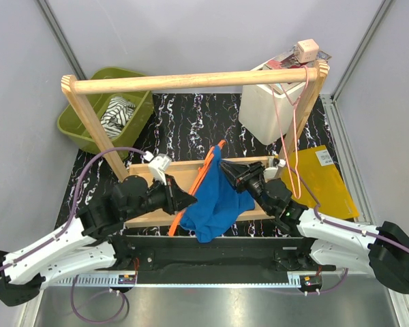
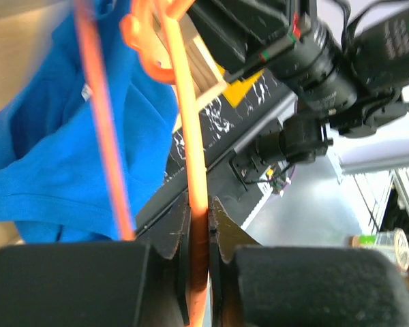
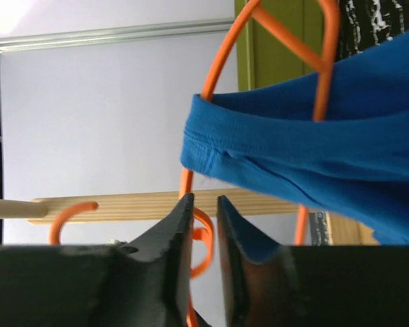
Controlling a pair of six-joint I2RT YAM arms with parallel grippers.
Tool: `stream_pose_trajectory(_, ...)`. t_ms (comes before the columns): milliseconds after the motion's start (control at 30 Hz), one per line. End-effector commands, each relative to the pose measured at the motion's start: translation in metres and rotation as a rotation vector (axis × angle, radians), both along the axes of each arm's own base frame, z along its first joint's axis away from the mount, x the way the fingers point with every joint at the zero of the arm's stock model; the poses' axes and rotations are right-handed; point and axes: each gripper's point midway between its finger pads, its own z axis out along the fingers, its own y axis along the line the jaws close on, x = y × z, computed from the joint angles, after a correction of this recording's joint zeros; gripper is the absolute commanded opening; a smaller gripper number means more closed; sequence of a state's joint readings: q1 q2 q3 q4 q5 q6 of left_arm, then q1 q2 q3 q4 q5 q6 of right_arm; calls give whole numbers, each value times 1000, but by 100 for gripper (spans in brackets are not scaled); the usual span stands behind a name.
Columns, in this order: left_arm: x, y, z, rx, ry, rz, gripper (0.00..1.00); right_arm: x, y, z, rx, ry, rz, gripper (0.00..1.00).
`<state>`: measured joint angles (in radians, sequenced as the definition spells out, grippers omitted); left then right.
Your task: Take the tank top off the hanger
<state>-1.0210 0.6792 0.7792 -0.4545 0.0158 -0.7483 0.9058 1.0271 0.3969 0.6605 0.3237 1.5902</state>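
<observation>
The bright-blue tank top (image 1: 217,197) hangs bunched on the orange hanger (image 1: 191,197) in front of the wooden rack's base. My left gripper (image 1: 188,200) is shut on a bar of the hanger (image 2: 184,102); in the left wrist view the bar runs up between the two fingertips of my left gripper (image 2: 199,204), with the tank top (image 2: 54,157) to its left. My right gripper (image 1: 232,169) is at the top's right side. In the right wrist view my right gripper (image 3: 206,201) has its jaws slightly apart and empty, just below a blue strap (image 3: 327,136) looped on the hanger (image 3: 221,61).
A wooden rack rod (image 1: 191,82) spans the table above its base board (image 1: 184,174). A thin pink hanger (image 1: 290,136) hangs at the rod's right end. A green bin (image 1: 75,133) holds a striped garment (image 1: 117,114) back left. A white box (image 1: 266,109) and a yellow envelope (image 1: 324,180) are at the right.
</observation>
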Motion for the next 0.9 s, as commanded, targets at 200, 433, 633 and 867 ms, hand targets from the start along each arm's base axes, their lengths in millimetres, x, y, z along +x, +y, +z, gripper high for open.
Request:
stream_pose_trajectory(200,7,24,67,-151,-118,99,0,-17,-2,-2,-244,-175,67,78)
stream_pose_trajectory(433,-20,19,72,-186,-65,-32,0,-18,3,-1,-508,-459,92,94)
stream_pose_trajectory(633,-38,13,57,-192,7,-113,0,-21,-1,-14,-522,-623,46,91)
stream_pose_trajectory(867,-49,14,56,-228,19,-158,0,-23,-1,-15,-553,-670,49,76)
